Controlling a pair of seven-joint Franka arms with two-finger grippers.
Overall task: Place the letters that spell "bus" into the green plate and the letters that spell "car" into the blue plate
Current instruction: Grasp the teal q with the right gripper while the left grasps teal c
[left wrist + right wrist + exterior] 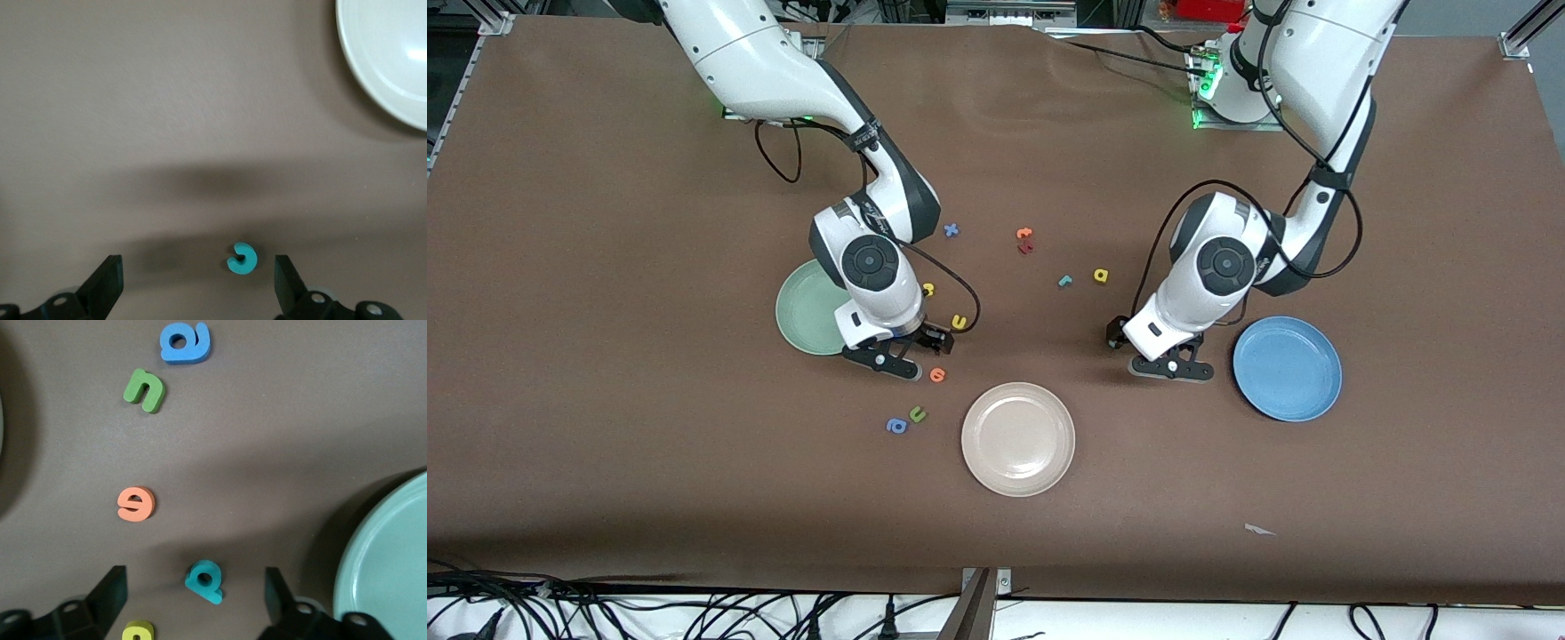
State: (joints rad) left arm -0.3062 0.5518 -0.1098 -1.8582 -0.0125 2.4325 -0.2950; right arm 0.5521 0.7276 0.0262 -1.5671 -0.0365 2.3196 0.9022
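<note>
From the front, the right gripper (903, 351) hangs low at the green plate's (805, 311) four o'clock edge, and the left gripper (1169, 360) at the glossy blue plate's (1288, 368) nine o'clock. The left wrist view shows black fingers (107, 283) spread wide around a curled teal foam c (241, 259). The right wrist view shows fingers (110, 590) apart around a matte teal b (205, 580), with an orange letter (135, 504) near it.

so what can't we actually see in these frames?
- Front view: teal b and teal c hidden under the right gripper and left gripper.
- Front view: dark red letter too small to read.
- Right wrist view: yellow letter cut by the edge.
</note>
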